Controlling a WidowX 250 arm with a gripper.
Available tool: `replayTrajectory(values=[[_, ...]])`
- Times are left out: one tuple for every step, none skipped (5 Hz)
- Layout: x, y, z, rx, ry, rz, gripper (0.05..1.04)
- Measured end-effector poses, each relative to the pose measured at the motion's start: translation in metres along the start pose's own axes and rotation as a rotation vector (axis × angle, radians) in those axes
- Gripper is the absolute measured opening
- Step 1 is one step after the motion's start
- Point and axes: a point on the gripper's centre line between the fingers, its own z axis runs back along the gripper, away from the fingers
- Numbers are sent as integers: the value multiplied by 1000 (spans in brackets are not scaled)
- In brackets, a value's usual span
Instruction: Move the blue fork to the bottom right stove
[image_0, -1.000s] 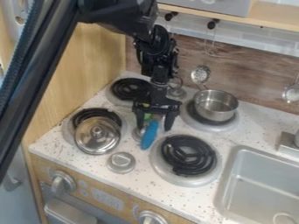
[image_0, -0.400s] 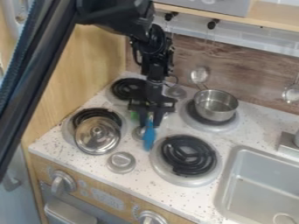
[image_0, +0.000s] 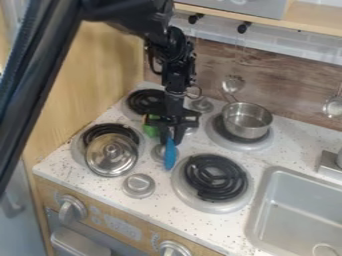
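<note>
With the tool, held the blue fork clenched at its upper end. Judged it light, stiff, perhaps slippery, and best gripped nearer mid-length. Held it just beside the bottom right stove, across from the metal lid.

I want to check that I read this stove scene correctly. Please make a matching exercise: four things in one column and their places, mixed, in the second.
1. blue fork
2. pot
3. lid
4. sink

A. on the back right burner
B. right of the front right burner
C. held in the gripper
D. on the front left burner

Pairs: 1-C, 2-A, 3-D, 4-B.
</note>
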Motion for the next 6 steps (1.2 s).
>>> replayTrajectory(values=[[-4,-9,34,-79,-60,-4,238],[-11,-11,67,-145,-125,-19,237],[-30,-7,71,-158,-122,-62,237],[-51,-7,58,-133,-81,-121,237],[-72,-9,46,-116,-35,-168,237],[-88,-5,36,-93,5,-203,237]])
